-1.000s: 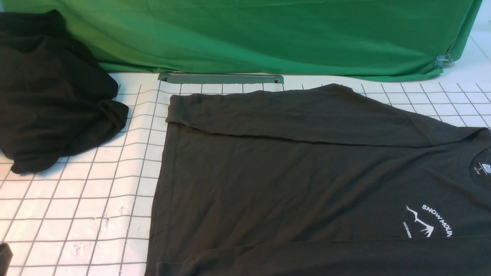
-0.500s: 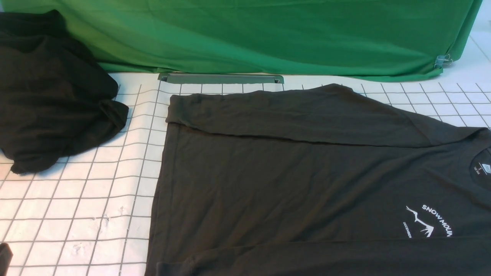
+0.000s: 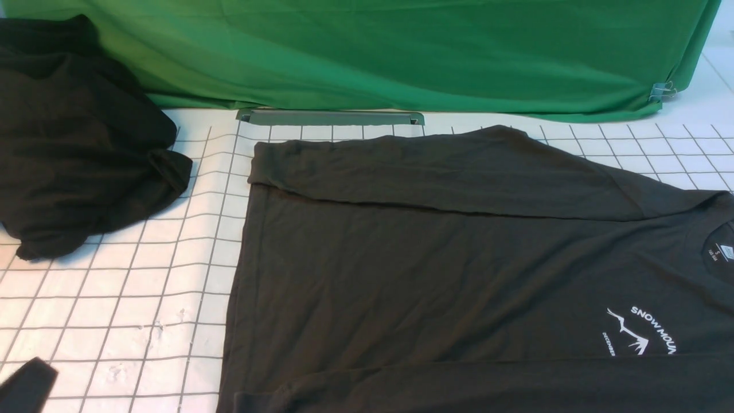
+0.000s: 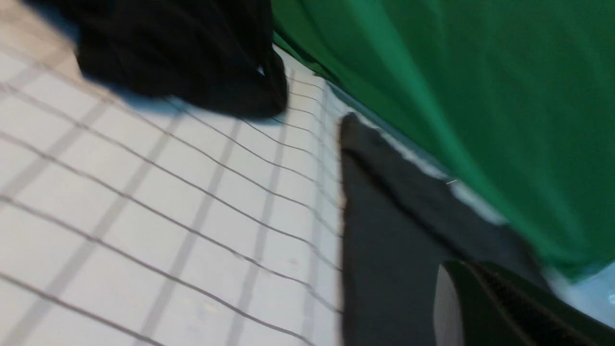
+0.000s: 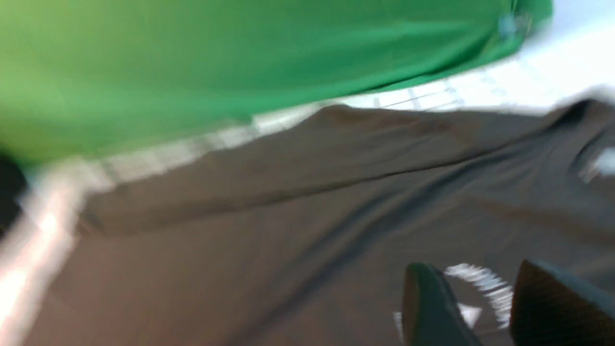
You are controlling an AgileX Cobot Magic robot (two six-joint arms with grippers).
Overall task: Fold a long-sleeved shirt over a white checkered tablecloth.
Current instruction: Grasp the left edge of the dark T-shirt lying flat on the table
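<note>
The long-sleeved shirt (image 3: 447, 269) lies flat on the white checkered tablecloth (image 3: 114, 298), collar (image 3: 719, 252) to the right. One sleeve is folded across its far edge. Its white mountain logo (image 3: 642, 335) faces up. My left gripper (image 3: 27, 383) shows only as a dark blurred tip at the front view's bottom left, off the shirt. In the left wrist view one finger (image 4: 504, 307) hangs near the shirt's hem (image 4: 384, 250); no gap shows. My right gripper (image 5: 485, 307) is open on the near side of the logo (image 5: 480, 283), holding nothing, and is out of the front view.
A blacker plain heap of cloth (image 3: 74, 149) sits at the far left. The green draped cloth (image 3: 401, 51) runs along the back, held by a clip (image 3: 660, 90) at the right. A grey-green bar (image 3: 330, 117) lies at its foot.
The left gripper's dark tip has come further into the front view at the bottom left, moving up and right. The shirt and the heap have not moved.
</note>
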